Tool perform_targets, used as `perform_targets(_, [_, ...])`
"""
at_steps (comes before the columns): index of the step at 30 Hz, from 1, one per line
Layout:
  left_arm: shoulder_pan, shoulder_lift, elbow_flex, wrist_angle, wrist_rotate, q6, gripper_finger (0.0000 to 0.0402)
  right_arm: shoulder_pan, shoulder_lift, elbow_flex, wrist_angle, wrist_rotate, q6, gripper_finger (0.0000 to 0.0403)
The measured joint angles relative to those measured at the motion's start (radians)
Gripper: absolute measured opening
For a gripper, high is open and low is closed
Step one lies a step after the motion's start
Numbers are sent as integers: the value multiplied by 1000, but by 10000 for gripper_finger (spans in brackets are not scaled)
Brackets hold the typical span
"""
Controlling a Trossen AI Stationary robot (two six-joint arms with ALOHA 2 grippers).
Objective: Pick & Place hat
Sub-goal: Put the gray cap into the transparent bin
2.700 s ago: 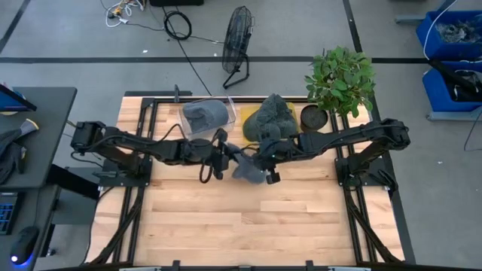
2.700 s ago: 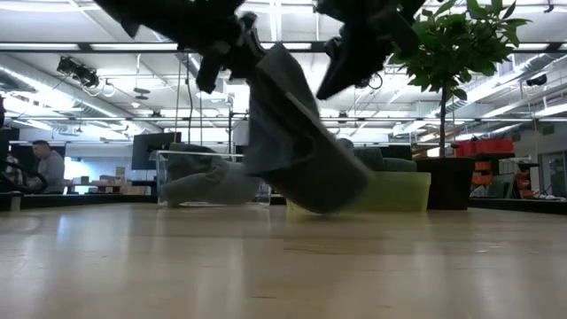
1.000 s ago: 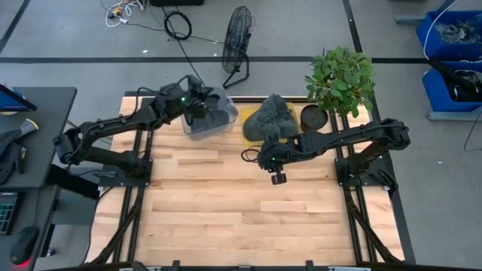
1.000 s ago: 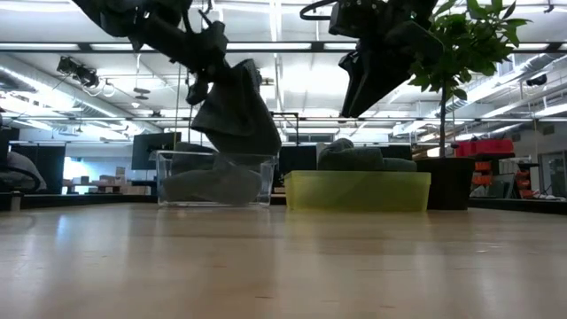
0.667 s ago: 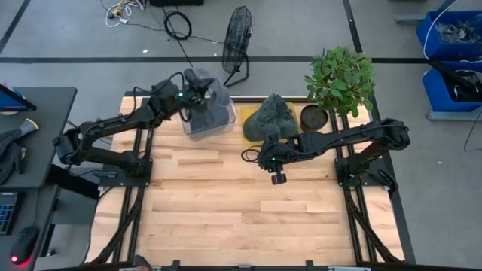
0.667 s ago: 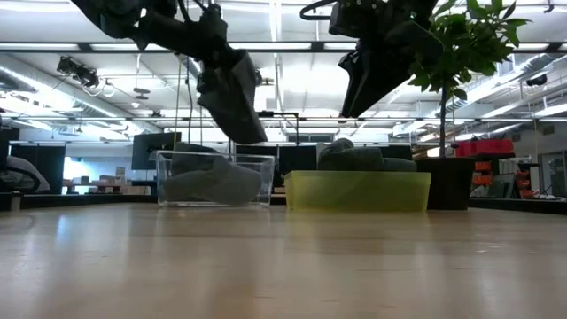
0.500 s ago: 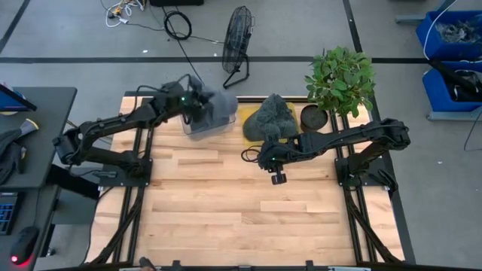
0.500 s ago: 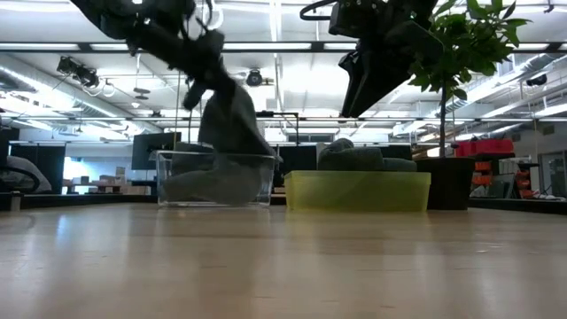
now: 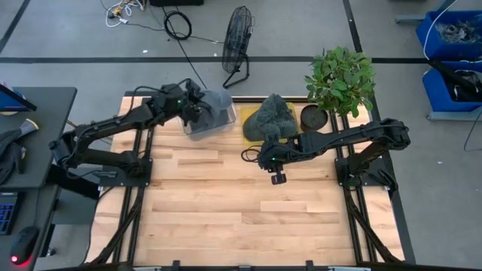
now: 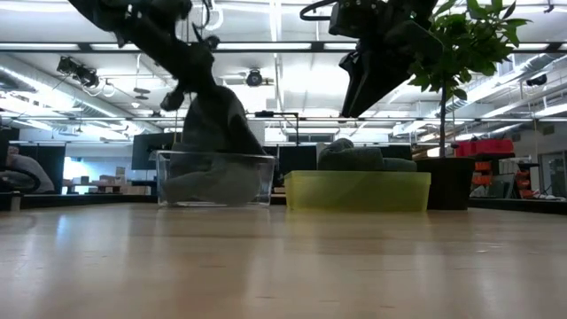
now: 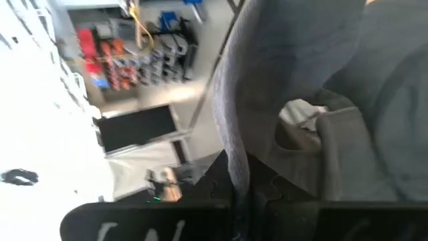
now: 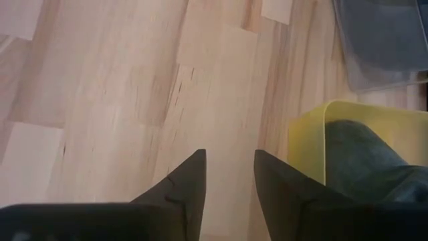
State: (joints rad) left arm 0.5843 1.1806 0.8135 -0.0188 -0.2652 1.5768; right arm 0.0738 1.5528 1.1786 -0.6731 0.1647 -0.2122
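Left gripper [image 10: 182, 89] now lowering the grey knit hat [image 10: 215, 120] into the clear plastic bin [image 10: 215, 179].
Fingers clamped on the hat, its lower half inside the bin walls versus above the rim a moment ago; release looks next. Right gripper [image 12: 228, 175] parted, empty, hovering near the yellow-green tray [image 9: 251, 129].

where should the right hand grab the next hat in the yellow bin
Likely the heap's peak, from straight above: the hats mound over the yellow bin rim, so the walls block low side grips. The right hand hangs open beside it.
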Motion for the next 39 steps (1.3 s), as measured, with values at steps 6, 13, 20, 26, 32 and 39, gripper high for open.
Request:
perform_targets(6, [-38,-130,0,-51,99,20,8,0,0,0,0,0,12,130])
perform_targets(13, [-36,-151,0,-327,240,-100,6,0,0,0,0,0,-10,130])
perform_targets(20, [-35,-90,0,-175,286,-33,6,0,0,0,13,0,-9,130])
perform_targets(26, [-31,7,0,-27,356,-84,7,0,0,0,31,0,-21,130])
perform_targets(32, [-31,93,0,-235,266,-165,7,0,0,0,29,-26,-24,130])
perform_targets(39, [-32,108,0,-309,182,-315,28,0,0,0,30,-50,-59,130])
